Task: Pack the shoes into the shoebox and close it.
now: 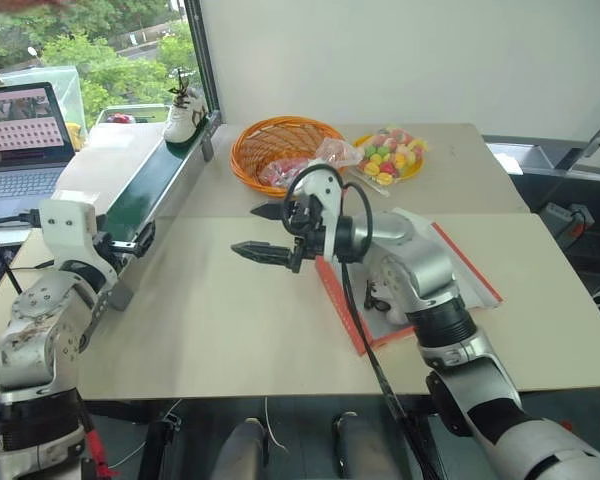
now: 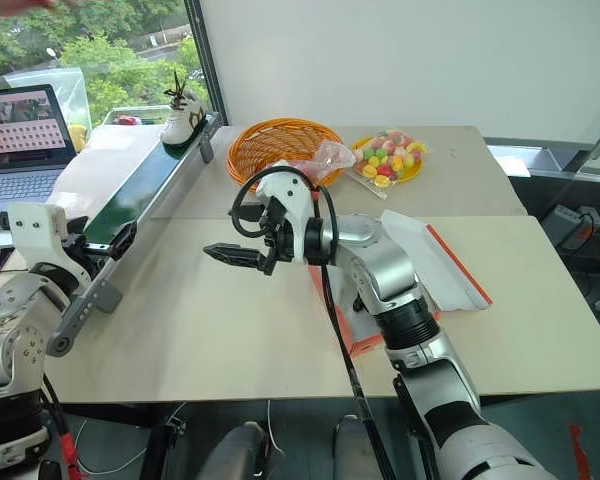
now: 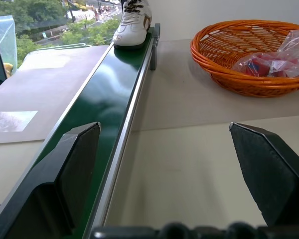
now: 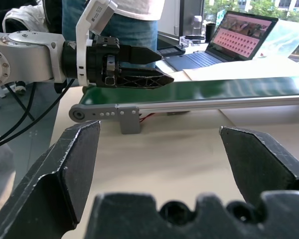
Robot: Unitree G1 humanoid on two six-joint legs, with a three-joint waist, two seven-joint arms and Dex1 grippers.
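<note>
Awaiting pickup: shoe on belt at eleven o'clock; both grippers released, empty; left must reach it

The robot's left arm is bent at the robot's left side, its left tool pointing forward with the two black fingers spread wide and empty. The right arm reaches across the body's middle, its right tool pointing level toward the left, fingers also spread wide, gripping nothing.
</note>
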